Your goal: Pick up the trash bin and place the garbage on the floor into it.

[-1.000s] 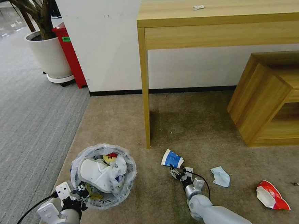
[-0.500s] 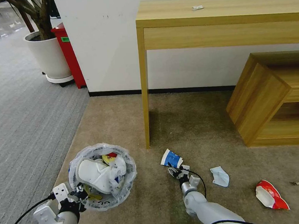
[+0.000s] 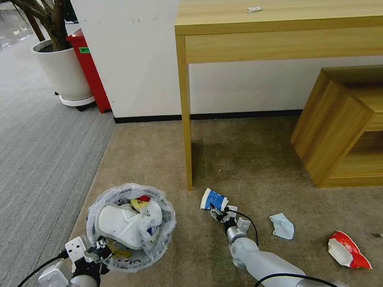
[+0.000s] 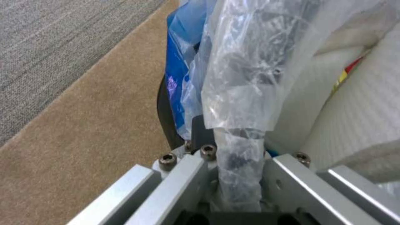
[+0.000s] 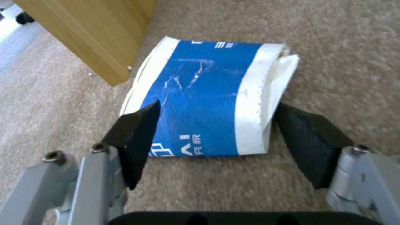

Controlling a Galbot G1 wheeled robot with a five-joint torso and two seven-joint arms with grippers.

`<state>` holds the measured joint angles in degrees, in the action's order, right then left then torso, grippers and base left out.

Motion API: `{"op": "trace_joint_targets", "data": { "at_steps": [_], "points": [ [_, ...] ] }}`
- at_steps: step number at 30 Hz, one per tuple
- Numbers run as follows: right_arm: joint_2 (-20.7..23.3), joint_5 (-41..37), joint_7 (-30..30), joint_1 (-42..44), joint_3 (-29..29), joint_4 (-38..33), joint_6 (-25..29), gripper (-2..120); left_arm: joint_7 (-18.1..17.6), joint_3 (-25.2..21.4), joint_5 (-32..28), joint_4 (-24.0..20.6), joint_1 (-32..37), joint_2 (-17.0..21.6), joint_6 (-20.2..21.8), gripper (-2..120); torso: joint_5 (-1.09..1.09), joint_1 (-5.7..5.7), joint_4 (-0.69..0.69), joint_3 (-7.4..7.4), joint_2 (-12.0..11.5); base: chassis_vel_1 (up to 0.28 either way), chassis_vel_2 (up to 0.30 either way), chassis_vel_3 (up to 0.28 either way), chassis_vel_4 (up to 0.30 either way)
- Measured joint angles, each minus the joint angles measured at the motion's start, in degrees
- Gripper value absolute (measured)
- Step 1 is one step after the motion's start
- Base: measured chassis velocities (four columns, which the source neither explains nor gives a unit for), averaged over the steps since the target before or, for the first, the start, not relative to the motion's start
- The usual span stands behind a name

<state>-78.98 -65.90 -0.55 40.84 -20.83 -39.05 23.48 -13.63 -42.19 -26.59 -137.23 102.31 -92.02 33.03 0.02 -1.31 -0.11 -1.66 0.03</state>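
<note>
You're on beige carpet (image 3: 253, 156) by a wooden desk (image 3: 279, 19). Near left, your left gripper (image 3: 98, 251) clenches the trash bin (image 3: 131, 226) rim; a white slipper (image 3: 118, 225) fills it. Your right gripper (image 3: 217, 212), spread open, has advanced to straddle the flattened blue-white paper cup (image 5: 208, 100), which slid left.

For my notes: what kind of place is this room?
Probably an office or lobby corner: carpet on the floor, a plain wooden desk against a white wall, and a big potted plant beside a corridor.
</note>
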Motion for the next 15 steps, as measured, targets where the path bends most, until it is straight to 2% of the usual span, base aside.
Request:
{"op": "trace_joint_targets", "data": {
  "at_steps": [3,4,6,8,9,11,14,15],
  "points": [
    [-0.5,0.3,0.0,-0.3,-0.2,0.1,-0.1,58,0.1,-0.1,0.0,-0.7,0.5,0.1,0.0,0,0.0,0.0,0.0,0.0,0.0,0.0,0.0,0.0,0.0],
    [-0.5,0.3,0.0,-0.3,-0.2,0.1,-0.1,58,0.1,-0.1,0.0,-0.7,0.5,0.1,0.0,0,0.0,0.0,0.0,0.0,0.0,0.0,0.0,0.0,0.0],
    [-0.8,0.7,0.1,-0.5,-0.4,0.2,-0.1,48,0.2,0.0,0.0,-1.0,0.9,0.0,0.0,0,0.0,0.0,0.0,0.0,0.0,0.0,0.0,0.0,0.0],
    [-0.9,0.8,0.1,-0.6,-0.5,0.2,-0.1,44,0.2,0.0,0.0,-1.0,1.0,0.0,-0.1,0,0.0,0.0,0.0,0.0,0.0,0.0,0.0,0.0,0.0],
    [-1.0,1.0,0.1,-0.6,-0.5,0.3,-0.1,37,0.3,0.1,0.0,-1.1,1.1,0.0,-0.1,0,0.0,0.0,0.0,0.0,0.0,0.0,0.0,0.0,0.0],
    [-1.0,1.1,0.1,-0.6,-0.5,0.3,-0.1,33,0.3,0.1,0.0,-1.1,1.2,0.0,-0.1,0,-0.01,0.0,0.0,0.0,0.0,0.0,0.0,0.0,0.0],
    [-1.0,1.4,0.8,-0.6,-0.6,0.5,0.0,18,0.4,-0.1,0.0,-1.3,1.3,0.0,-0.3,0,-0.01,0.0,-0.01,0.0,0.0,0.0,0.0,0.0,0.0],
    [-1.0,1.4,0.8,-0.6,-0.6,0.5,0.0,18,0.4,-0.1,0.0,-1.3,1.3,0.0,-0.3,0,-0.01,0.0,-0.01,0.0,0.0,0.0,0.0,0.0,0.0]
  ]
}}
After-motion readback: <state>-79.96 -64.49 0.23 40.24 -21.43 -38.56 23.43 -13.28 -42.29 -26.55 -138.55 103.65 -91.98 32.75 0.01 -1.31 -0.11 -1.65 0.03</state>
